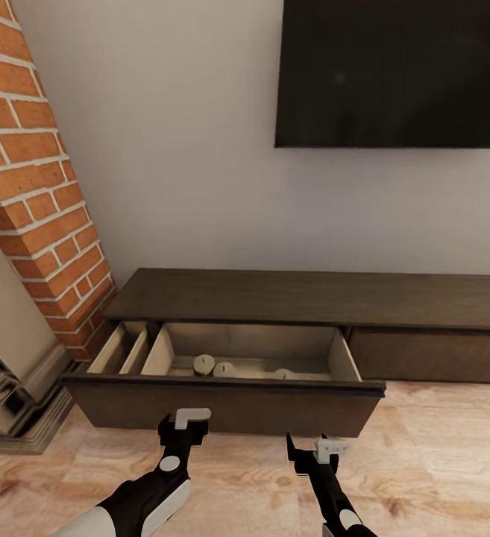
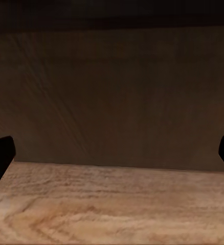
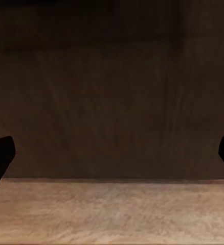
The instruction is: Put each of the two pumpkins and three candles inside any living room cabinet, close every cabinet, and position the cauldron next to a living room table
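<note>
The cabinet [image 1: 304, 298] stood against the wall with its wide drawer [image 1: 226, 406] pulled out, and inside that drawer lay the candles [image 1: 203, 364], close to the drawer's front panel, which partly hid them. A brick column [image 1: 36, 186] rose just beside the cabinet's end and a dark screen [image 1: 394, 71] hung on the wall above it; no writing was legible. The left gripper [image 1: 189, 425] and right gripper [image 1: 312, 447] hovered over the wood floor [image 1: 438, 462] just before the drawer front, each with fingers apart and empty.
</note>
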